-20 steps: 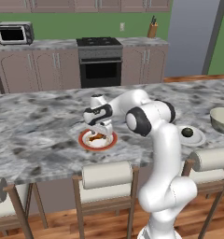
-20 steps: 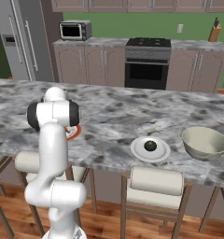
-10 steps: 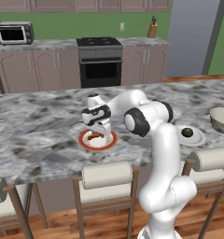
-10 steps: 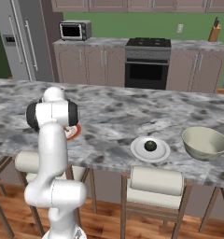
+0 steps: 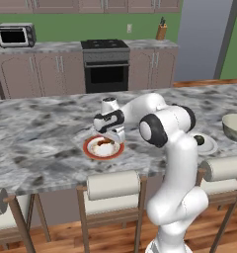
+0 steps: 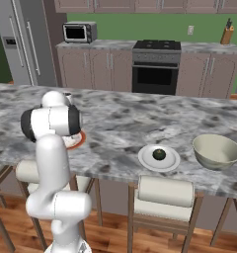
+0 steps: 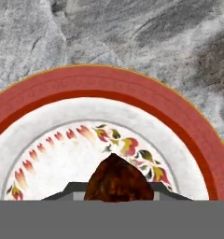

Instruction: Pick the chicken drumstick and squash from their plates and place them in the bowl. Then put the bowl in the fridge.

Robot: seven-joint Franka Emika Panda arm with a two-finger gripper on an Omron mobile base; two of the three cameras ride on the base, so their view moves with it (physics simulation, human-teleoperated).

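The small brown chicken drumstick (image 7: 117, 181) is held just above the red-rimmed plate (image 7: 109, 81) with a flower pattern. My gripper (image 7: 117, 197) is down over it, a finger pressed against each side of the meat. From the left base view, the gripper (image 5: 110, 140) sits low over that plate (image 5: 91, 150) on the marble counter. The dark green squash (image 6: 159, 154) rests on a plain white plate (image 6: 172, 163), also seen to the arm's right (image 5: 209, 147). The cream bowl (image 6: 217, 150) stands beside it. The grey fridge (image 6: 21, 42) is at the far left.
The marble island (image 5: 36, 143) has padded stools (image 5: 113, 185) along its near edge. Behind it are a black oven (image 5: 106, 66), a microwave (image 5: 16, 35) and a knife block (image 5: 162, 30) on the back counter.
The gripper's fingers have drawn in around the drumstick just above the red-rimmed plate. The arm has shifted a little, and the squash and bowl stay put.
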